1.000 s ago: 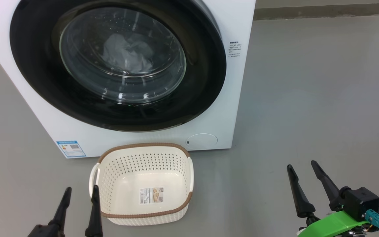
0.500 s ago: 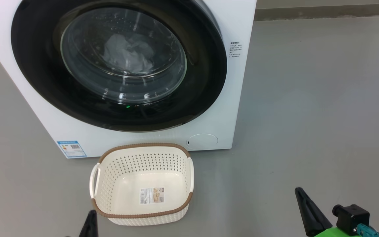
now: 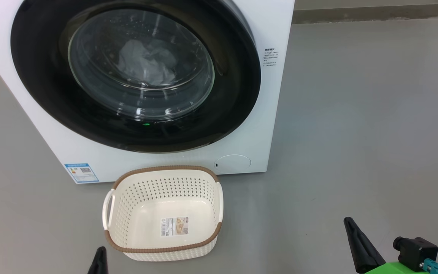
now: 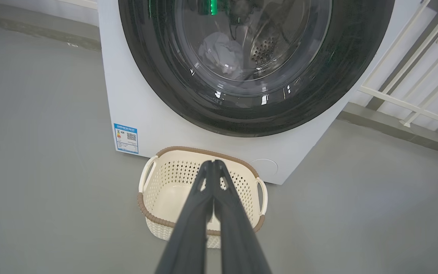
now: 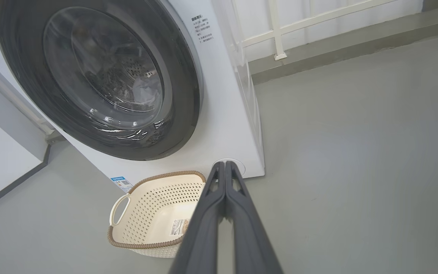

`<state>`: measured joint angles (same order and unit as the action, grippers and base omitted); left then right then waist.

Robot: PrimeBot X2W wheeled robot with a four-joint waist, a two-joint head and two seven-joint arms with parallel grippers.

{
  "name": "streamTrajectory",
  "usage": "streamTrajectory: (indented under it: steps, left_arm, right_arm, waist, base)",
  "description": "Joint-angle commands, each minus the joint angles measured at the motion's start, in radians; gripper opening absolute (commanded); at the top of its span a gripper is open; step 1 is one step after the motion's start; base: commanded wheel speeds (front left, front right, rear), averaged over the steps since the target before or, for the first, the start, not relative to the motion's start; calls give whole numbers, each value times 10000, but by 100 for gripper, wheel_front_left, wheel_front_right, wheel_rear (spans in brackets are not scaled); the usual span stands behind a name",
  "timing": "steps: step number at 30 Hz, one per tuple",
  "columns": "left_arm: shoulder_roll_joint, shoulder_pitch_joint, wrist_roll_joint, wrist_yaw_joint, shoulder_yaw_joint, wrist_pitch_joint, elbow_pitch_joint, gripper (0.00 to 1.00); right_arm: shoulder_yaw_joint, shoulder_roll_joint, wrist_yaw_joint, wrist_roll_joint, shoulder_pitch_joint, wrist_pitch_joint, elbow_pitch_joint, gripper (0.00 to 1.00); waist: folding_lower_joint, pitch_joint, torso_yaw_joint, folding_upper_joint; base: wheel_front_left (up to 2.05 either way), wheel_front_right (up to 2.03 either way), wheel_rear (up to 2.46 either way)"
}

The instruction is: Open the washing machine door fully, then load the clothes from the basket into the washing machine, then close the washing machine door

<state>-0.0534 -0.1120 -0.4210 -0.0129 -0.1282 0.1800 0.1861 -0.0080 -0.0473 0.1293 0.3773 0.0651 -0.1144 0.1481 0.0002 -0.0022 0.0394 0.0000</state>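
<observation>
White and boxy, the big front-loading washing machine point(image 3: 276, 114) stood on the smooth grey floor point(image 3: 363, 114). Its large round door point(image 3: 238, 87), with the wide glossy black rim and bulging clear glass centre, sat flush against the front, closed. Through the glass a crumpled pale grey-blue bundle of clothes point(image 3: 146, 62) lay inside the perforated steel drum. Reflections made any print on the fabric hard to make out, so I would not swear to one.

Just in front of the machine, below the door, stood the small cream perforated plastic basket point(image 3: 165, 168) with the brown woven-look rim, its bottom bare around a label sticker point(image 3: 175, 226).

The left gripper point(image 4: 213, 164) hung near the basket's front left corner, its two long dark fingers pressed together tip to tip. The right gripper point(image 5: 225, 164) was pinched together the same way, out to the basket's right over bare floor, apart from both basket and machine.
</observation>
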Motion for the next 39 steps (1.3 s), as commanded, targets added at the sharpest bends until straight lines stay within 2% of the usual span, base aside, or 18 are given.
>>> streamTrajectory:
  steps: [1, 39]
  left_arm:
    - [-78, 382, -321, 99, 173, -63, -175, 0]
    - [-57, 1017, -4372, 566, 938, -1049, 94, 0]
  right_arm:
    - [-6, -85, 2, 362, -299, 44, -185, 0]
    - [-184, -202, 6, 4693, -785, 671, 208, 0]
  waist:
    - [-1, 1, -8, 0]
    - [-2, 20, -143, 0]
  base:
    - [0, 0, 0]
    - [0, 0, 0]
